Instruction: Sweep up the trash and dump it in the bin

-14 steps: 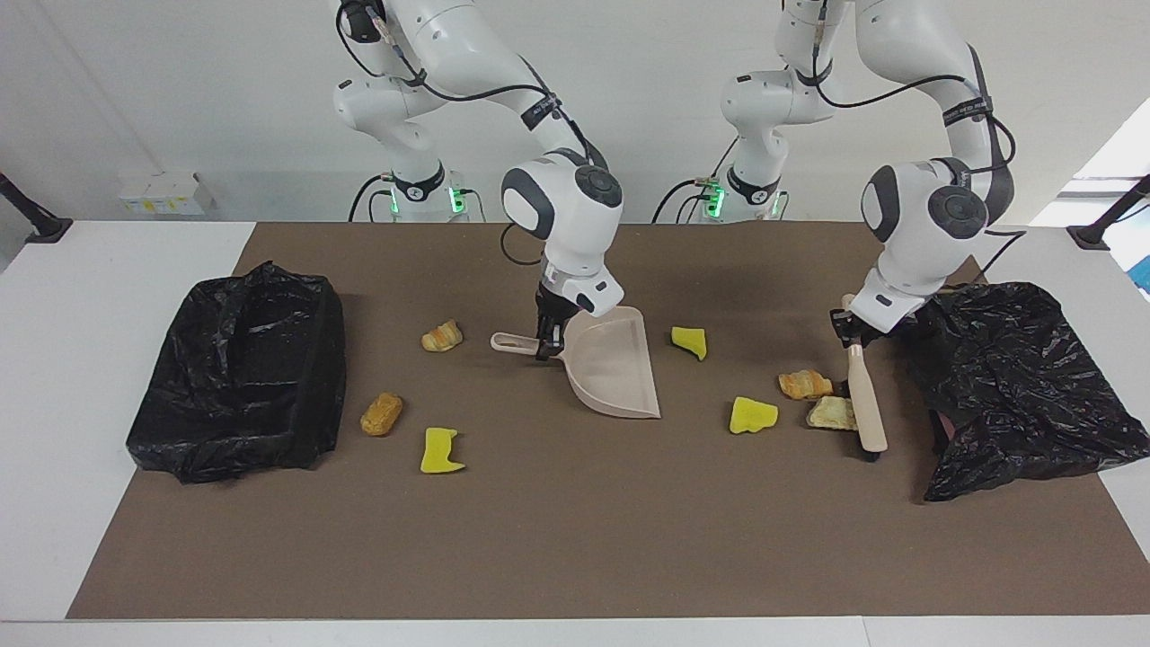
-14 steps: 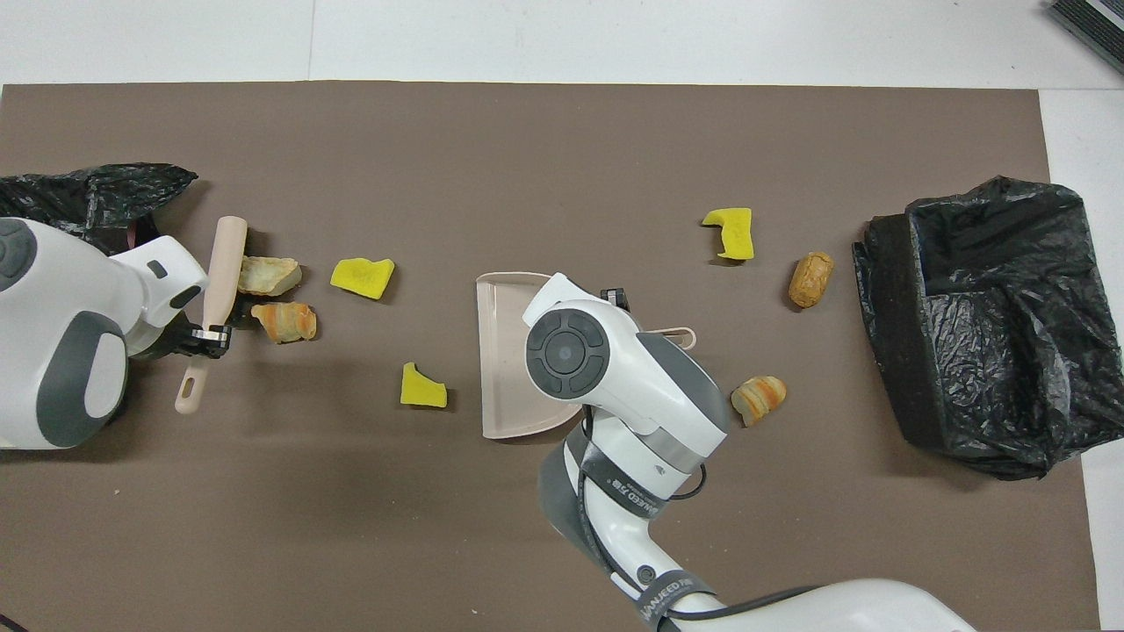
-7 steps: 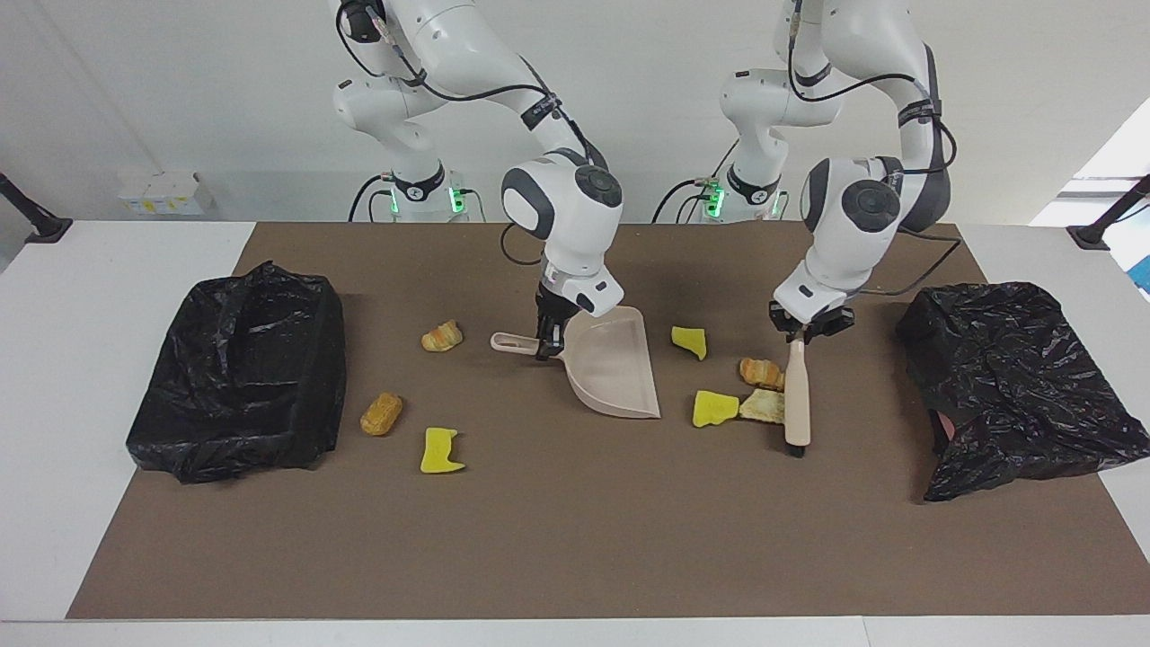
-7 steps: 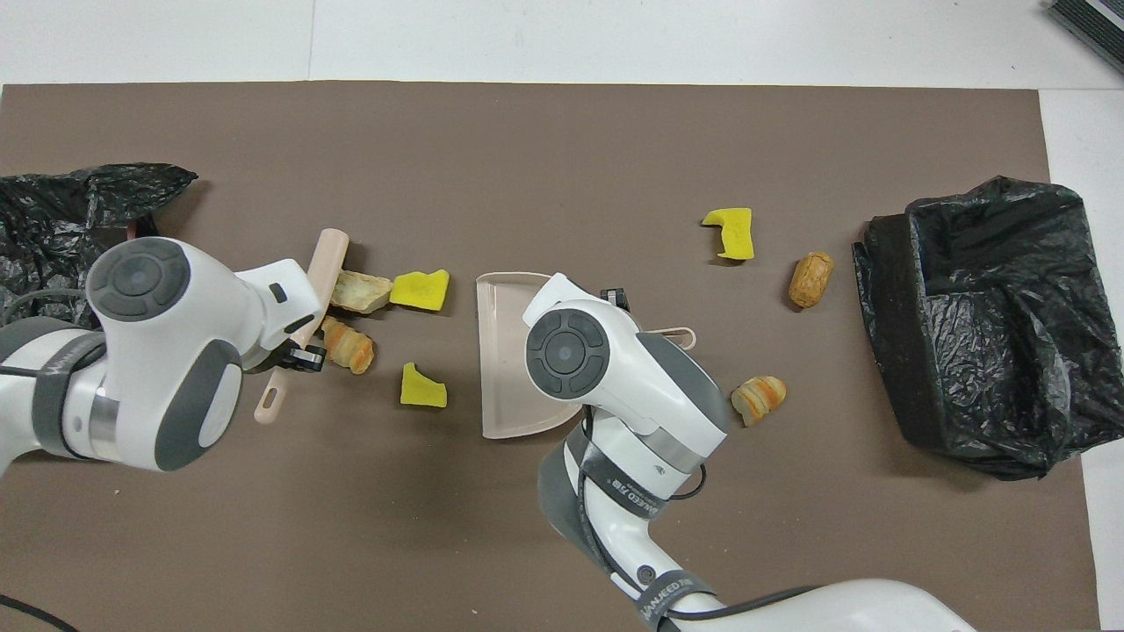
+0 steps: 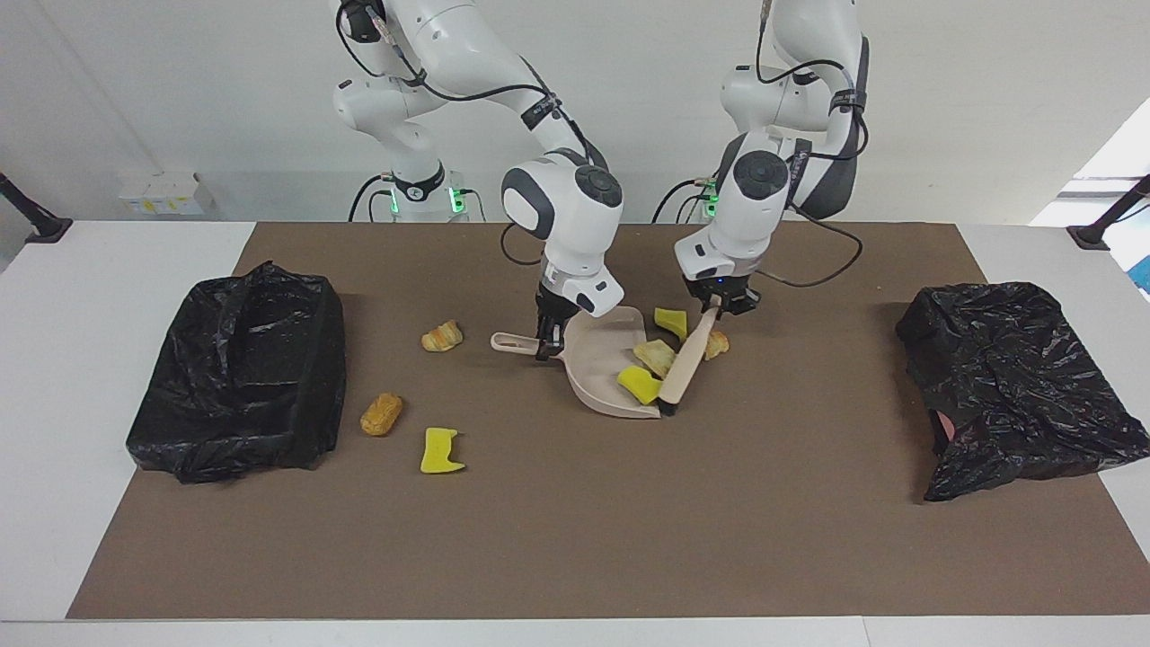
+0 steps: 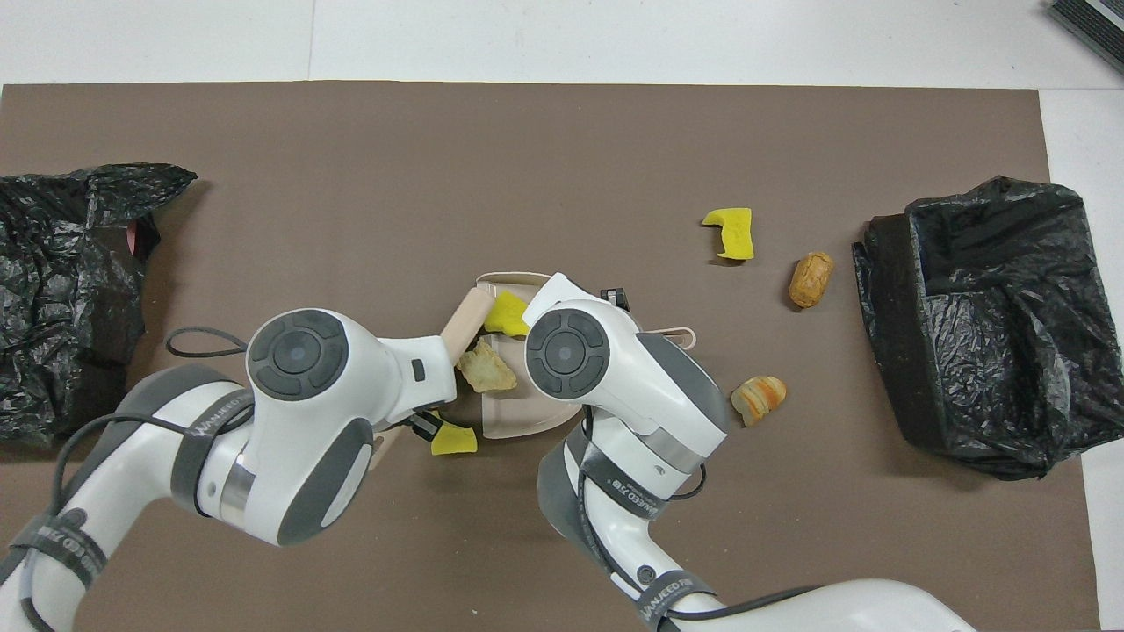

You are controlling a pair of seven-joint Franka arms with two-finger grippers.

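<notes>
My right gripper (image 5: 545,346) is shut on the handle of the beige dustpan (image 5: 604,373), which rests on the mat mid-table. My left gripper (image 5: 719,310) is shut on the brush (image 5: 685,364), whose head is at the pan's mouth. A yellow chunk (image 5: 640,385) and a tan bread piece (image 5: 656,355) lie in the pan. Another yellow chunk (image 5: 671,321) lies at the mouth's corner. A croissant (image 5: 716,344) lies outside, against the brush. A croissant (image 5: 442,335), a roll (image 5: 381,413) and a yellow chunk (image 5: 440,451) lie toward the black-lined bin (image 5: 243,368).
A crumpled black bag heap (image 5: 1015,377) lies at the left arm's end of the brown mat (image 5: 575,539). In the overhead view the right arm covers part of the pan (image 6: 505,423); the bin (image 6: 983,325) is at the right arm's end.
My left gripper swept the brush from the black bag heap toward the dustpan, pushing a yellow chunk and the tan bread into it. The right gripper and pan stayed put.
</notes>
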